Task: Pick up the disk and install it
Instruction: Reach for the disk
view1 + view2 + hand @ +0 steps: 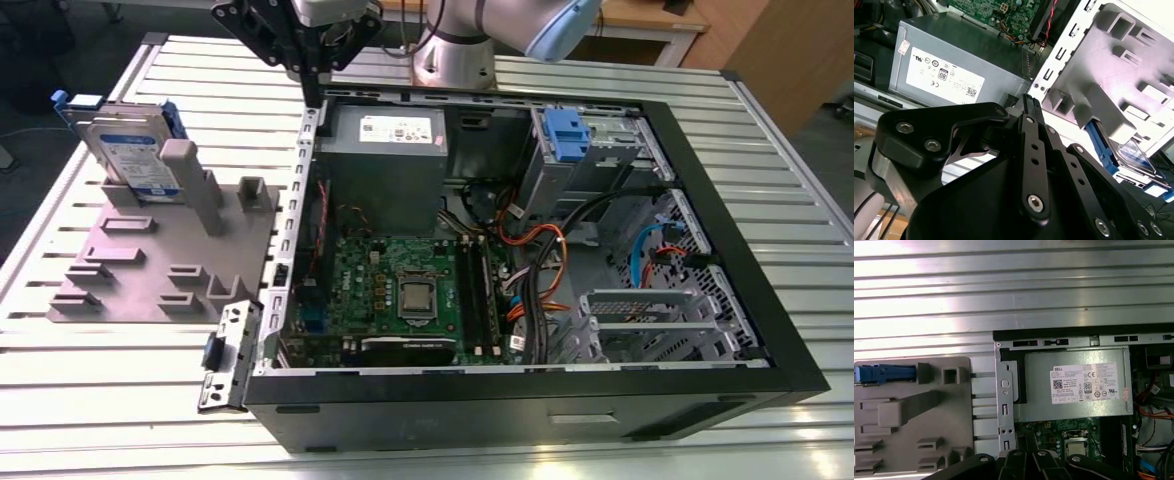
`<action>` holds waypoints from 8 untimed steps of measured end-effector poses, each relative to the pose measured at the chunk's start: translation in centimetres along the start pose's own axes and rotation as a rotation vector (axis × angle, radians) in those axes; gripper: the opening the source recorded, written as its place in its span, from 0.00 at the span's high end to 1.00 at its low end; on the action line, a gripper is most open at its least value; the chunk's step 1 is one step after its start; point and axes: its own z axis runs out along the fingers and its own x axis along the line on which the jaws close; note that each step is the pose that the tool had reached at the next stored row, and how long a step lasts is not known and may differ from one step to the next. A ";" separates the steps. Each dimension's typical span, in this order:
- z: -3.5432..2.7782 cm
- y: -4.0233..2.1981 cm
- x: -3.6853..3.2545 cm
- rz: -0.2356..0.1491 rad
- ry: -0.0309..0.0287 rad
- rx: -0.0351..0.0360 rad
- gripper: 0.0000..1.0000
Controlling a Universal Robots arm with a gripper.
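- Gripper [1027, 100]: black linkage, close up in both wrist views; jaws clenched to a single tip, nothing between them.
- Arm [467, 40]: reaches in from the table's far edge, with the wrist turned so the gripper [312, 90] points straight down. It hangs above the case's side wall, just beside the supply and clear of both.
- Disk [134, 150]: upright on edge in a slot at the holder's far corner, blue frame round it, label facing out. It stands apart from the gripper, toward the exterior view's left; seen edge-on in the first wrist view as the disk [884, 374].
- Holder [147, 260]: grey slotted block on the table, just beside the case.
- Case [534, 400]: lying open, holding the supply [387, 135], board [400, 290] and a blue clip [567, 135] in the far bay.
- Table [107, 400]: slatted metal.
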 end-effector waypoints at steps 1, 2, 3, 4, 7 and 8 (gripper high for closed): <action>0.00 0.00 0.04 0.000 0.0001 0.0001 0.89; -0.01 0.00 0.08 0.000 0.0001 0.0001 0.89; 0.00 -0.01 0.12 0.000 0.0000 0.0001 0.89; 0.00 -0.01 0.16 0.000 0.0001 0.0001 0.89; 0.00 -0.02 0.24 0.000 0.0000 0.0001 0.89; 0.00 -0.02 0.26 0.000 0.0001 0.0001 0.89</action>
